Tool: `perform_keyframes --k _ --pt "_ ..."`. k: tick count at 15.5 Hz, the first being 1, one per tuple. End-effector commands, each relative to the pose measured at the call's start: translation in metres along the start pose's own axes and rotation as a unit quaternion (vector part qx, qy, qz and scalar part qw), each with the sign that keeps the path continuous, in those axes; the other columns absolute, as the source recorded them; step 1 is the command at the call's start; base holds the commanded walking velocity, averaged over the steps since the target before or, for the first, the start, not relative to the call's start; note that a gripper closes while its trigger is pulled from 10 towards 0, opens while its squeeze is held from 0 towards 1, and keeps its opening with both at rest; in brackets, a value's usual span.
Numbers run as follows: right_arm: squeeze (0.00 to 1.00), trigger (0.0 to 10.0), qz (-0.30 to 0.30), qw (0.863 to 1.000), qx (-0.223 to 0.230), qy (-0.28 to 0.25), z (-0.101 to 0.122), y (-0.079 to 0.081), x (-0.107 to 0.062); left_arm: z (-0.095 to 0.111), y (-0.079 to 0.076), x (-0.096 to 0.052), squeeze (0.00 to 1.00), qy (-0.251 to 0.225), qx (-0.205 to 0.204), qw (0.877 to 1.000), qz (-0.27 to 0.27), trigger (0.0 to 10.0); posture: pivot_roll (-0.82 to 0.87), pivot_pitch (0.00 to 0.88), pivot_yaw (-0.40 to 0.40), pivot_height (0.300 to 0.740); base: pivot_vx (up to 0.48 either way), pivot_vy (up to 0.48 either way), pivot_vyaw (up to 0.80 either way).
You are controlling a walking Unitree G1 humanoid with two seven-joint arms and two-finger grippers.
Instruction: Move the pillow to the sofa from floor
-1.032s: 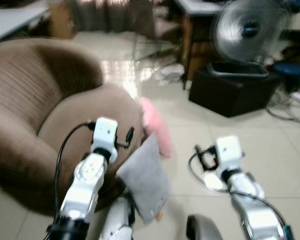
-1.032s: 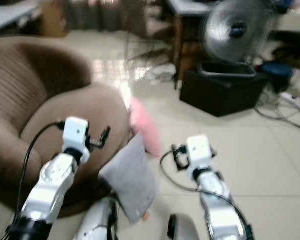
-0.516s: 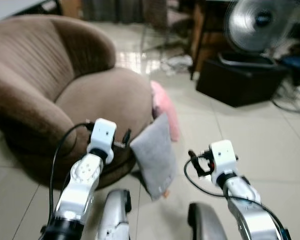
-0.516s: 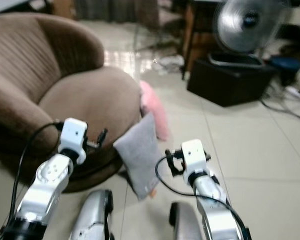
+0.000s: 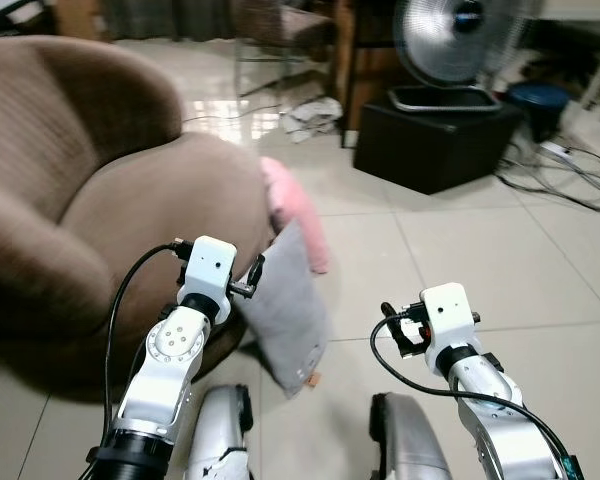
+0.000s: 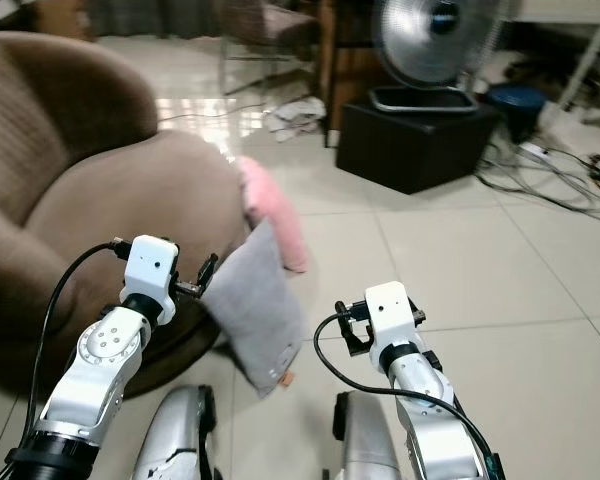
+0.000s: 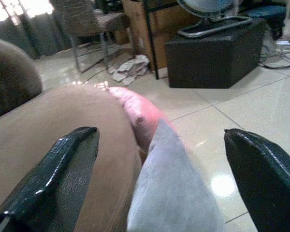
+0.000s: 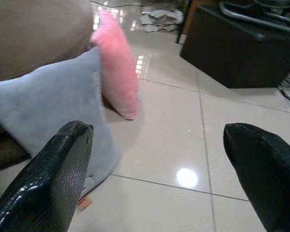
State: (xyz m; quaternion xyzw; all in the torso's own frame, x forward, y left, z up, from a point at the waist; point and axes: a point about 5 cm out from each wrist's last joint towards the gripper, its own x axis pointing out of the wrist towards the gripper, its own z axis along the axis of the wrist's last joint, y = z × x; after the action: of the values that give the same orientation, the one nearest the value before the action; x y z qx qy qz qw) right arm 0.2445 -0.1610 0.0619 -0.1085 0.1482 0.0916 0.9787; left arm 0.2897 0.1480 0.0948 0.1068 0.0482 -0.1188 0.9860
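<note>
A black box-shaped stand sits on the glossy beige tiled floor. On top of it stands a round electric fan with a wire grille and a grey ring base. Just beside the stand is a wooden piece of furniture. A crumpled white cloth lies on the floor near it. Several dark cables run over the tiles near a blue round object. Further back stands a metal-legged chair.

Grey pillow: matt cloth. Sofa: brown ribbed fabric. Floor: glossy tiles. Pink pillow: soft cloth.
</note>
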Motion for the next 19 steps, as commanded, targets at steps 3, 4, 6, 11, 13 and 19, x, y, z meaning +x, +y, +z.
perform_keyframes --k 3,4,6,11,13,19 --pt "0.0 10.0 -0.005 1.0 -0.005 -0.012 0.0054 -0.0027 0.0038 0.0034 0.0022 0.0024 0.0 -0.008 0.006 1.0 0.005 10.0 -0.07 0.0 0.02 0.595 0.265 0.0 -0.26" --pt "0.0 10.0 -0.007 1.0 -0.006 -0.012 0.0054 -0.0031 0.004 0.0033 0.0023 0.0024 0.0 -0.008 0.006 1.0 0.006 10.0 -0.07 0.0 0.02 0.595 0.262 0.0 -0.7" --pt "0.0 10.0 -0.006 1.0 -0.015 -0.014 0.0061 -0.0029 0.0049 0.0033 0.0026 0.0025 0.0 -0.008 0.005 1.0 0.006 10.0 -0.07 0.0 0.022 0.595 0.266 0.0 0.0" --pt "0.0 10.0 -0.004 1.0 -0.016 -0.013 0.0056 -0.0031 0.0054 0.0032 0.0033 0.0029 0.0 -0.008 0.005 1.0 0.005 10.0 -0.07 0.0 0.023 0.595 0.263 0.0 0.0" --pt "0.0 10.0 -0.003 1.0 -0.016 -0.014 0.0057 -0.003 0.0052 0.0036 0.0034 0.0031 0.0 -0.008 0.006 1.0 0.006 10.0 -0.07 0.0 0.024 0.595 0.264 0.0 0.0" --pt "0.0 10.0 0.001 1.0 -0.016 -0.014 0.0054 -0.0008 0.0037 0.0034 0.0046 0.0033 0.0 -0.007 0.006 1.0 0.006 10.0 -0.07 0.0 0.025 0.595 0.264 0.0 0.0"
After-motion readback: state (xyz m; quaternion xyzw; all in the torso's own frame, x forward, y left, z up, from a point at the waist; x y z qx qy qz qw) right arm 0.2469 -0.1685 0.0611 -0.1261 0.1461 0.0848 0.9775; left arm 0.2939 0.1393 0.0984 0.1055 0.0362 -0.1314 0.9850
